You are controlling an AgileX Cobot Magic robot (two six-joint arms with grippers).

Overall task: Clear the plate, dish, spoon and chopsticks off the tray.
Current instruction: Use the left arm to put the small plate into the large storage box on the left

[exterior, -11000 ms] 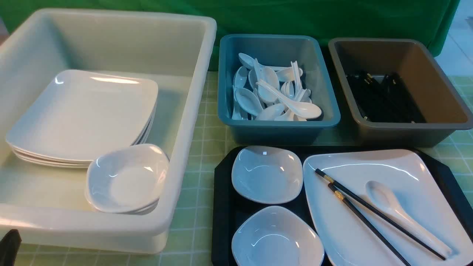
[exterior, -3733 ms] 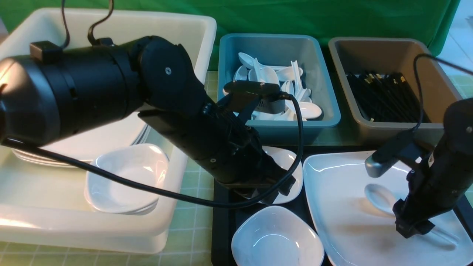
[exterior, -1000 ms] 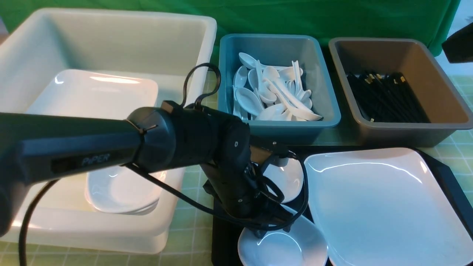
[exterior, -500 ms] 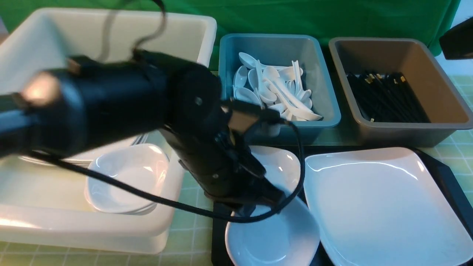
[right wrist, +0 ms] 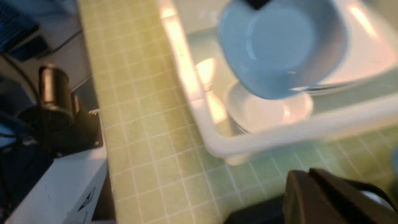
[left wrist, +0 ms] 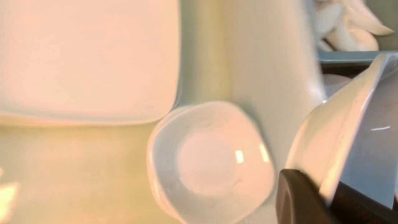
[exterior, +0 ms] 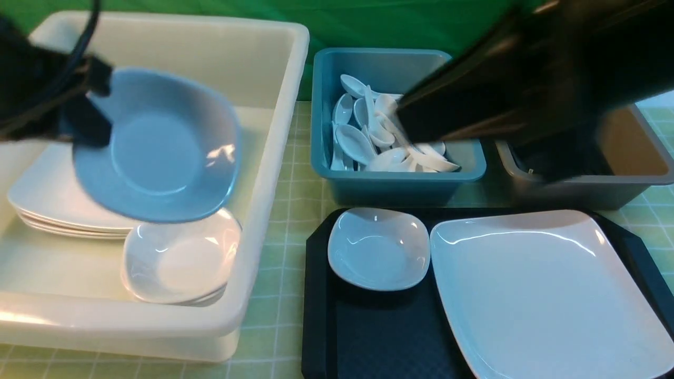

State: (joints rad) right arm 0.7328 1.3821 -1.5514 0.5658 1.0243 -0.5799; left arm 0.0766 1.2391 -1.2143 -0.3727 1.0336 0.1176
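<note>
The biggest thing in front of me is the cream plastic tub. It is deep, smooth-walled and round-cornered, and it lies under the left gripper. That gripper is pinched on one small dish, whose rim is caught between two dark fingers. The dish is glossy white, deep and rounded-square, and it hangs tilted in the air with its hollow turned toward the robot. Below the gripper a plate stack rests on the tub floor, layered too closely for me to count. Just under the held dish sits a dish stack of the same little bowls.

Well off to that gripper's right lies the one tray, black plastic with clipped corners, a low rim and a diamond-textured floor. The plate, large, shallow and glossy white with upturned corners, fills the tray's farther side. A second dish sits just beside it, on the side nearer the gripper.

Two bins stand beyond the tray. The teal bin is heaped with white glossy soup spoons. The grey-brown bin is mostly hidden behind the blurred black right arm. The right gripper shows only as a dark blur, but it is shut.

Everything stands on a pale green checked cloth, with a green drape behind.
</note>
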